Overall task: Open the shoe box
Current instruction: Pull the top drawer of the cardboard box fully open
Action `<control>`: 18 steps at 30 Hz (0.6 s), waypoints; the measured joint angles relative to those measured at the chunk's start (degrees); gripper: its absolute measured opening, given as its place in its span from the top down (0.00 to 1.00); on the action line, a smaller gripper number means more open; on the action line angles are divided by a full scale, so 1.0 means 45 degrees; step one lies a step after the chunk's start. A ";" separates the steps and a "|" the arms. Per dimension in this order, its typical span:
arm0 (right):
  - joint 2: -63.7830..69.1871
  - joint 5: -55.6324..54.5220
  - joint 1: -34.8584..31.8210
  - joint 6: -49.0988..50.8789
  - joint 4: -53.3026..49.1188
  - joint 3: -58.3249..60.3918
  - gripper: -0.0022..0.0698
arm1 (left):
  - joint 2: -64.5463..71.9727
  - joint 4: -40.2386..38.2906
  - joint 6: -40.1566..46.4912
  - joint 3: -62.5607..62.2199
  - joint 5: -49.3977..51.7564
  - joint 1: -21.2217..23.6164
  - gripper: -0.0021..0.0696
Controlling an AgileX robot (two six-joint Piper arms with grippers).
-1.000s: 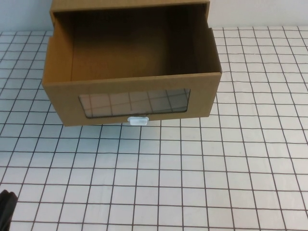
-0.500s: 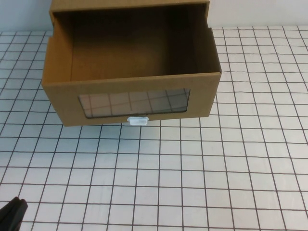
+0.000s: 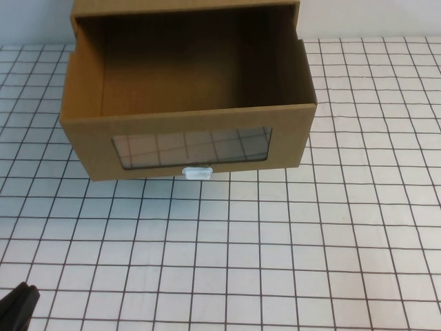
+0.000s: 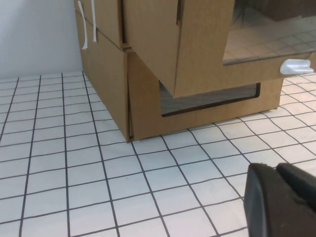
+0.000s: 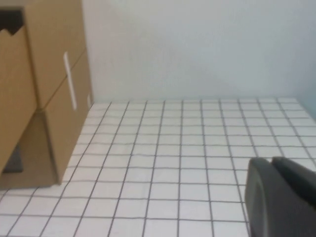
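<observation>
Two stacked cardboard shoe boxes (image 3: 186,118) at the far middle of the gridded table (image 3: 275,262), upper drawer out toward the robot, white tab (image 3: 197,172) under its clear front window. Left gripper (image 3: 19,303) at the near left corner, closed and empty. Right gripper (image 5: 272,165) off to the boxes' right, well apart, also closed on nothing.

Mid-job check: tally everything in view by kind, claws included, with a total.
Shoe boxes, upper drawer pulled open: 2
White pull tab on its front: 1
Claws: 2, left claw at the table's near-left corner, right claw off beside the boxes
Total: 5
</observation>
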 joint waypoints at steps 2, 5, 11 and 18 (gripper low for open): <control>-0.0779 -0.0703 -0.0890 0.0000 -0.0018 0.0742 0.99 | 0.0000 0.0000 0.0000 0.0000 0.0000 0.0000 0.97; -0.1931 -0.1486 -0.1520 0.0032 -0.0028 0.1806 0.99 | 0.0000 0.0000 0.0000 0.0000 0.0000 0.0000 0.97; -0.2479 -0.1915 -0.1646 0.0038 0.0331 0.2931 0.99 | 0.0000 0.0000 0.0000 0.0008 0.0000 0.0000 0.97; -0.2479 -0.2083 -0.1646 0.0038 0.0376 0.3148 0.99 | 0.0000 0.0000 0.0000 0.0008 0.0000 0.0000 0.97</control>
